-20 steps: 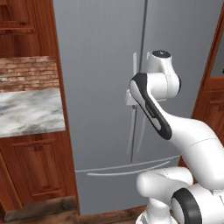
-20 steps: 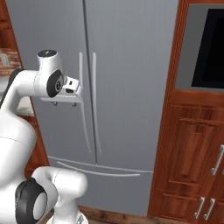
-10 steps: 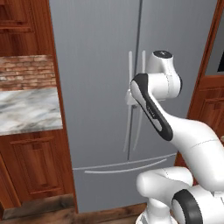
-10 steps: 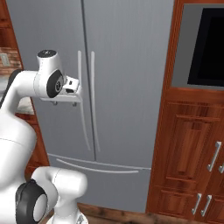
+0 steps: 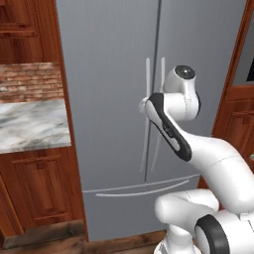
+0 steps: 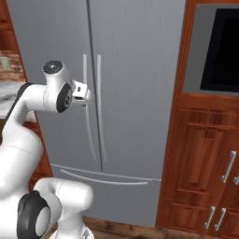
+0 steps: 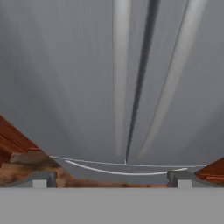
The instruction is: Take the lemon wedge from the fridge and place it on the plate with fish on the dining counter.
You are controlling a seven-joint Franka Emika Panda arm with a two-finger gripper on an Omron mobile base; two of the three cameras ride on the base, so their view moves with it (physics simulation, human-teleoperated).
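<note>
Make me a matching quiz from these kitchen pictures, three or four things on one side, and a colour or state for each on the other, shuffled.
Things:
1. fridge doors
2. gripper
3. counter top
4. oven window

States:
A. black
B. shut
C. open, holding nothing
D. white-and-grey marble

Pairs: 1-B, 2-C, 3-D, 4-A

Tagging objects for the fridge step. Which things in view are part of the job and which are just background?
Job:
- fridge, doors shut
- its handles
- gripper, open, facing the door seam

Background:
- marble counter
- brick wall
- wood cabinets
- black oven panel
</note>
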